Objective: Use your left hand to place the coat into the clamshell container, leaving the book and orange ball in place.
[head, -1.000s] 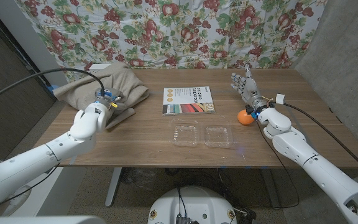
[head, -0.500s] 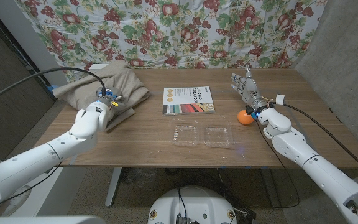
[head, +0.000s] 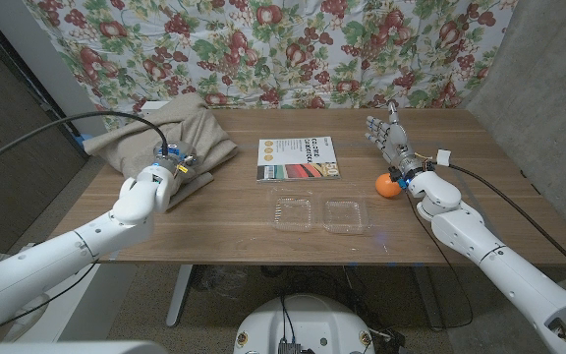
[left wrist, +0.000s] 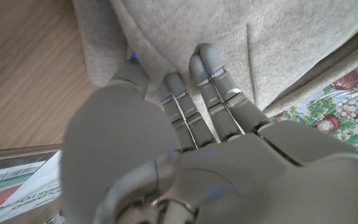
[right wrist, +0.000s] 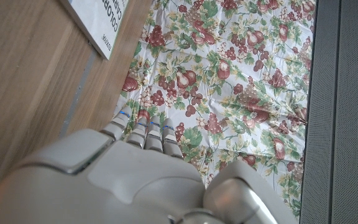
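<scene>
The left hand (head: 168, 169) is down on the near edge of the beige coat (head: 170, 133), fingers (left wrist: 211, 78) stretched forward and pressed onto the cloth; from the wrist camera they lie close together on top of the fabric, and I cannot tell whether any cloth is pinched under them. Its arm reaches in low from the table's near left corner. The coat lies bunched at the far left of the wooden table (head: 234, 231), well apart from the clear clamshell container (head: 322, 214), which sits opened out flat near the front edge at the middle. The book (head: 298, 158) lies just behind the container. Over on the right, the right hand (head: 391, 141) is held level, pointing forward, with fingers spread and nothing in it, the orange ball (head: 388, 186) resting just beside its wrist.
</scene>
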### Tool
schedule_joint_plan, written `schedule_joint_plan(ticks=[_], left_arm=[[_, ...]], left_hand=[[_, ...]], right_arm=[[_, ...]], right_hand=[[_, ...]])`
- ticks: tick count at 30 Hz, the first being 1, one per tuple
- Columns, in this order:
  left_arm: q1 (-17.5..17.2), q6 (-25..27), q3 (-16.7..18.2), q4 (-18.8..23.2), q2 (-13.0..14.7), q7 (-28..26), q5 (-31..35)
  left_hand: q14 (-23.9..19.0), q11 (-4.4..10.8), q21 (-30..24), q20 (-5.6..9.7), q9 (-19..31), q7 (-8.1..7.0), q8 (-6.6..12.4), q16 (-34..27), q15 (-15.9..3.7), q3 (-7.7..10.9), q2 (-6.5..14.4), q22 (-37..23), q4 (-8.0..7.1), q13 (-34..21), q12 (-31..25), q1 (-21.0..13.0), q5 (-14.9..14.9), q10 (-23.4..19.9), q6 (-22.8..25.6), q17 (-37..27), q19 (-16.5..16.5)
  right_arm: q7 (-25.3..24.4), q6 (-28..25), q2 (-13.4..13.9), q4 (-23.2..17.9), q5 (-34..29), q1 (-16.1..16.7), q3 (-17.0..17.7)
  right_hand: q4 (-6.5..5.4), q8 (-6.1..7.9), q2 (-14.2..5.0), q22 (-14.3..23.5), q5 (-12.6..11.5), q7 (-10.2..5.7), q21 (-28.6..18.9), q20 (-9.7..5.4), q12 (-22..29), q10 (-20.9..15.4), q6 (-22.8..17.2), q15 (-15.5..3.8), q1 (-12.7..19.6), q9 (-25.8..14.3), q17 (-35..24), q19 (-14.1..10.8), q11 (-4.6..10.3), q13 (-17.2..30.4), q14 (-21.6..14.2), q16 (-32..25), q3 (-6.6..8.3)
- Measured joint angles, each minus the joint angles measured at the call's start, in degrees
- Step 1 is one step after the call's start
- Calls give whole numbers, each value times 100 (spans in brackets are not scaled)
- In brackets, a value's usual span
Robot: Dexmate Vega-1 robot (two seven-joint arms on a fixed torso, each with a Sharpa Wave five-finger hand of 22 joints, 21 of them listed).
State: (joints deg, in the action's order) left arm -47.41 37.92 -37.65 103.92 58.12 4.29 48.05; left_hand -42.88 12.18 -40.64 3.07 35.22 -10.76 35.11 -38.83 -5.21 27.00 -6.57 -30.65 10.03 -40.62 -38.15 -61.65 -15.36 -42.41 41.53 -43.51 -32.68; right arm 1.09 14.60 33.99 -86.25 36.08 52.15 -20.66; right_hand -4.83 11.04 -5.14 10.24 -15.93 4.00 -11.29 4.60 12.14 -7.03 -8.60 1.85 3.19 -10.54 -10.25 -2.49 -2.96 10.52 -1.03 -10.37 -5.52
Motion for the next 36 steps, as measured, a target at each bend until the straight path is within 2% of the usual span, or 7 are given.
schedule_joint_plan(ticks=[8,11,13,16,21,33,36], left_arm=[[-63,13,44,12,1,-205,-57],[-74,13,54,12,-1,-262,-71],[-77,12,59,12,-2,-310,-81],[-80,8,62,12,-5,-337,-84],[-80,-13,62,11,-6,-385,-87],[-95,-93,83,15,-1,-481,-162],[-112,-143,107,16,3,-524,-213]], left_hand=[[-234,1,-522,-3,812,-71,524,-233,-11,3,69,-262,-3,-758,-382,-598,252,-62,-72,-785,115],[-367,1,-732,-15,945,-71,582,-243,-21,169,81,-334,2,-1024,-487,-903,325,-62,-72,-1005,153],[-478,1,-843,-18,1002,-84,583,-122,-37,423,76,-344,5,-1190,-511,-1060,353,-62,-84,-1091,224],[-632,1,-1071,-27,1076,-92,583,263,-84,1058,-14,-302,0,-1416,-459,-1192,361,-62,-93,-1237,404],[-757,1,-1429,-47,1184,-133,583,608,-126,1644,-164,-320,8,-1611,-373,-1372,188,-62,-134,-1448,658],[-847,1,-1770,-49,1269,-132,582,771,-156,1837,-240,-401,-63,-1736,-332,-1448,103,-61,-134,-1641,783],[-648,-16,-1939,-64,1605,18,897,463,-166,1837,-431,-463,-62,-2090,-476,-1641,-104,26,-70,-2123,479]], right_arm=[[-4,1,21,-45,1,22,13],[-9,2,30,-65,1,34,21],[-10,2,35,-75,1,41,24],[-19,2,42,-88,2,48,29],[-38,2,56,-119,7,70,47],[-60,11,64,-158,27,121,79],[-68,15,65,-163,33,133,89]], right_hand=[[0,0,0,0,0,-21,0,0,0,0,-21,0,0,0,0,0,0,0,0,0,0],[0,0,0,0,0,-21,0,0,0,0,-21,0,0,0,0,0,0,0,0,0,0],[0,0,0,0,0,-21,0,0,0,0,-21,0,0,0,0,0,0,0,0,0,0],[0,0,0,0,0,-21,0,0,0,0,-21,0,0,0,0,0,0,0,0,0,0],[0,0,0,0,0,-21,0,0,0,0,-21,0,0,1,0,0,0,0,0,0,0],[0,0,0,0,0,-20,0,0,0,-21,-20,0,0,2,0,0,20,0,0,0,0],[0,0,0,0,0,-20,0,0,0,-20,-20,0,0,2,0,0,20,0,0,0,0]])
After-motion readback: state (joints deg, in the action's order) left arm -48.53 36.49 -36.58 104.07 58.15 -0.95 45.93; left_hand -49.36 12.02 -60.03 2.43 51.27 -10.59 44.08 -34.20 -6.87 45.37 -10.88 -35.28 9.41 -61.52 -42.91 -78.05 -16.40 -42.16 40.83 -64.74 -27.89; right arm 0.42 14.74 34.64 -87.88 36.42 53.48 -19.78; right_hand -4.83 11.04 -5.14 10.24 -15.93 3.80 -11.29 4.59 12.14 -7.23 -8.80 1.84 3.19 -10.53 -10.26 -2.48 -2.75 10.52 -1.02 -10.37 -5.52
